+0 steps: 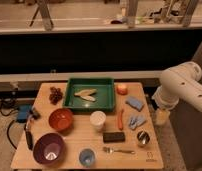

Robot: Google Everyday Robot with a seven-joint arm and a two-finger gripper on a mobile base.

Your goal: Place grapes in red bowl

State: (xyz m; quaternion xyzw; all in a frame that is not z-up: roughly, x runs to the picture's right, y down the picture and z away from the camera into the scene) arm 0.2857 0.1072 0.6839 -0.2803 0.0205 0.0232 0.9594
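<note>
My gripper (161, 117) hangs high, just off the right edge of the table (74, 136), under the big white arm (181, 90). I cannot tell if it is apart or together. I see nothing in it. I think it waits out there so I can see the whole table and so it bumps nothing.

Nearest to it are the blue cloths (135, 103) and a metal cup (142, 138). I cannot see inside that cup. In the middle stands a white cup (98, 120), and I cannot see into that one either.

At the back is a green tray (69, 102) with a pale thing (86, 94) lying in it.

The red bowl (61, 119) sits left of the white cup and looks empty. The purple bowl (48, 148) in front of it looks empty too. A blue cup (86, 157) stands at the front edge.

The grapes (55, 94) lie on the bare wood at the back left, just beside the tray and near the red bowl, not touching it. They are well apart from my gripper, so I will need a long reach across.
</note>
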